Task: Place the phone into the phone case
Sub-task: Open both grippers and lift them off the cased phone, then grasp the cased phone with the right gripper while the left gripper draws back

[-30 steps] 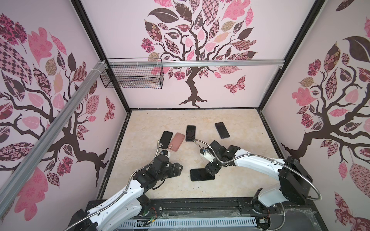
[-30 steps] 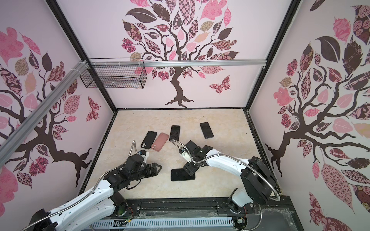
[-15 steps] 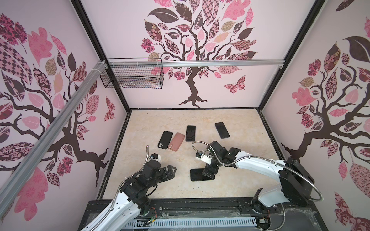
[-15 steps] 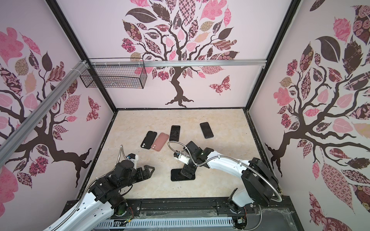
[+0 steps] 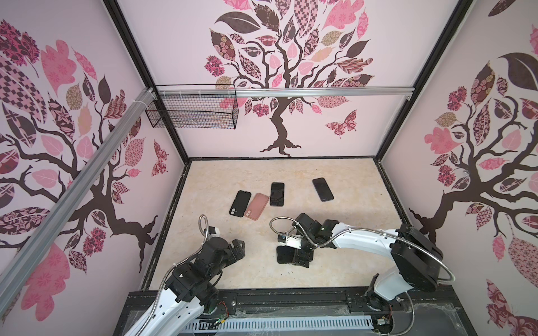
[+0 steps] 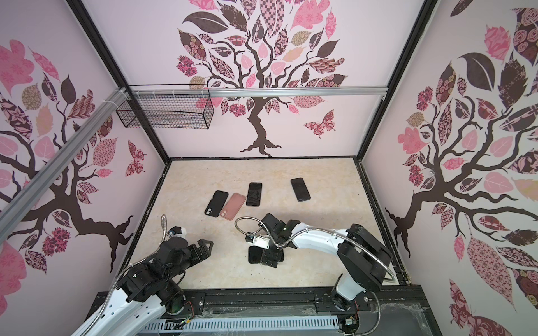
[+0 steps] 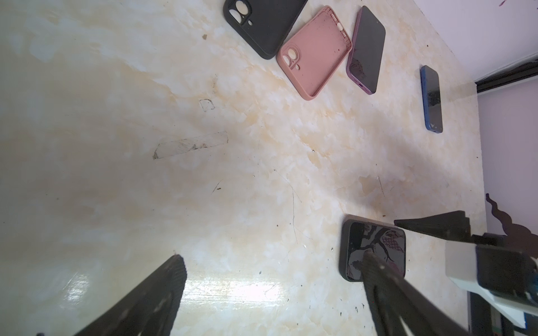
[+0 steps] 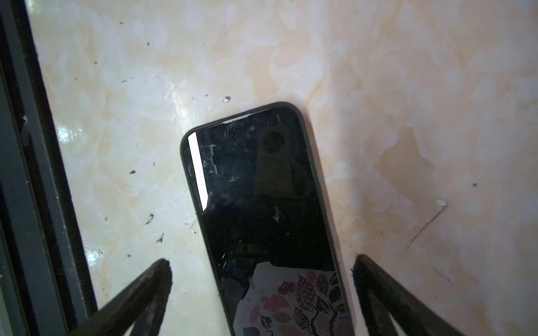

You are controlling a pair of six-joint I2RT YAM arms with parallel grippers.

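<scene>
In a top view your phone (image 5: pixel 283 255) lies flat on the worktop (image 5: pixel 334 270), well apart from the pink case (image 5: pixel 256 206), on the robot's side, under the released right gripper (image 5: pixel 301 257). The left wrist view shows the left gripper (image 7: pixel 272 257) spread wide and empty. In the right wrist view the phone looks stiff, with glossy and probably slippery glass, so pinch its long edges.

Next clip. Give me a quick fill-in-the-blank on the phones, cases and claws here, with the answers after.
1. The right claw, over the near phone, is ___.
2. The pink case lies between the black case and the ___ phone.
3. The left claw holds ___.
Answers: open; purple; nothing.
</scene>
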